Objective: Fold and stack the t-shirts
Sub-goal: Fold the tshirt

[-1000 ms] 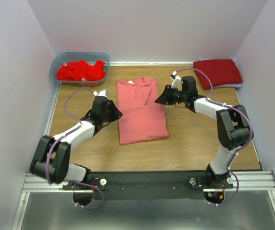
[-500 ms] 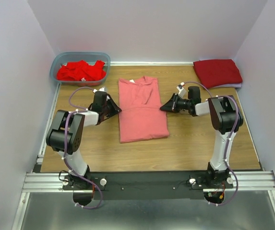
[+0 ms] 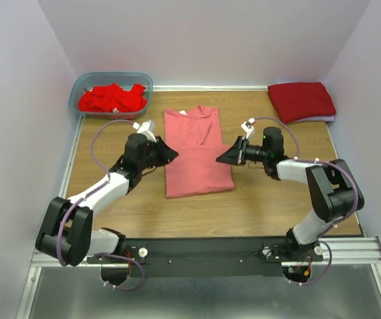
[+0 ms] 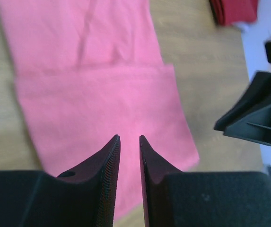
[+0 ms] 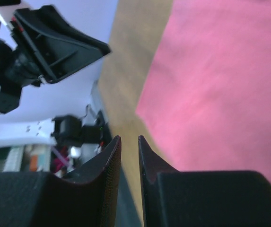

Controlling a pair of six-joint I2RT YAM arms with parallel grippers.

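Observation:
A salmon-pink t-shirt [image 3: 197, 156] lies flat mid-table, folded into a long rectangle with a crease across its middle. My left gripper [image 3: 171, 154] hovers at its left edge, jaws a narrow gap apart and empty; in the left wrist view the gripper [image 4: 129, 137] is over the pink cloth [image 4: 102, 94]. My right gripper [image 3: 222, 158] points at the shirt's right edge, also slightly open and empty; its wrist view shows the gripper [image 5: 129, 137] over bare wood beside the pink shirt [image 5: 220, 85]. Several bright red t-shirts [image 3: 112, 98] lie crumpled. A folded crimson t-shirt [image 3: 301, 101] lies back right.
The red shirts fill a translucent blue-grey tub [image 3: 84, 83] at the back left corner. White walls close in the wooden table [image 3: 263, 199] on three sides. The arms' mounting rail [image 3: 210, 249] runs along the near edge.
The left gripper has edged right onto the shirt's left edge. The right gripper has slid toward the near side along the right edge. Both arms' elbows have swung. The shirt has barely shifted.

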